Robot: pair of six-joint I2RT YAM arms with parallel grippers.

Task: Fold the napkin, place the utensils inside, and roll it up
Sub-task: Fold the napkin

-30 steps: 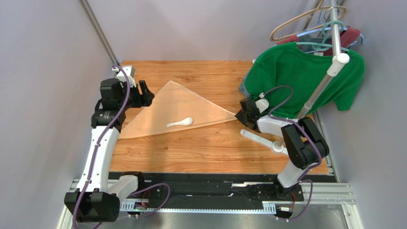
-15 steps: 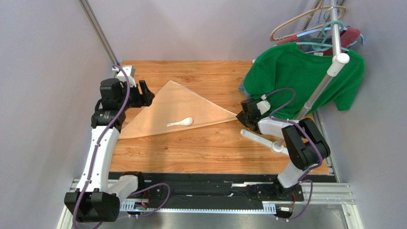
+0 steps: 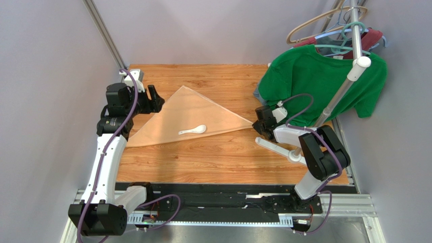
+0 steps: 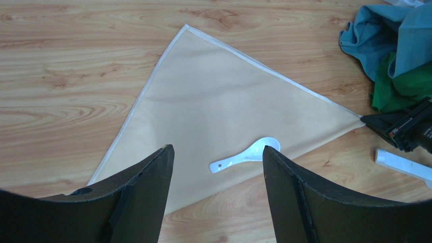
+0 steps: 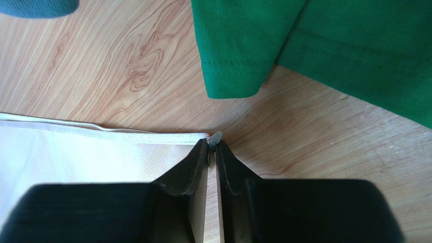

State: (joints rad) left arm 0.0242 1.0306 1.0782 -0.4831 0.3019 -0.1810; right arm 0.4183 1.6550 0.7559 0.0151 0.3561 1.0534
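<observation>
Napkin (image 3: pixel 187 116): thin peach-tan cloth with a faint sheen, lying flat as a triangle on the middle of the table; narrow stitched hem along the two short sides. In the top view its apex points to 12 o'clock and its long edge runs from 8 o'clock to 3 o'clock.
Spoon (image 3: pixel 192 130): small, white, glossy, with a short handle and a rounded bowl. It rests on the napkin just inside the long edge, toward 6 o'clock from the cloth's middle, bowl end toward 2 o'clock.
Right gripper (image 5: pixel 213 149): black wedge-shaped fingers pressed together on the napkin's 3 o'clock corner; a small tip of hem pokes out beyond them.
Left gripper (image 4: pixel 218 149): broad black matte fingers standing wide apart, holding nothing, above the napkin's 10 o'clock edge. They do not touch the cloth.
Table (image 3: pixel 203 162): light wood with wavy, knotted grain.
Green T-shirt (image 3: pixel 314 81): soft knit with a stitched sleeve hem, hanging from a hanger on a rack at 2 o'clock; the sleeve edge is near the right gripper and apart from the napkin.
Blue-teal cloth (image 4: pixel 385 35): crumpled, beside the T-shirt.
Rack leg (image 3: pixel 276 148): long, white, smooth, lying on the table at 4 o'clock.
</observation>
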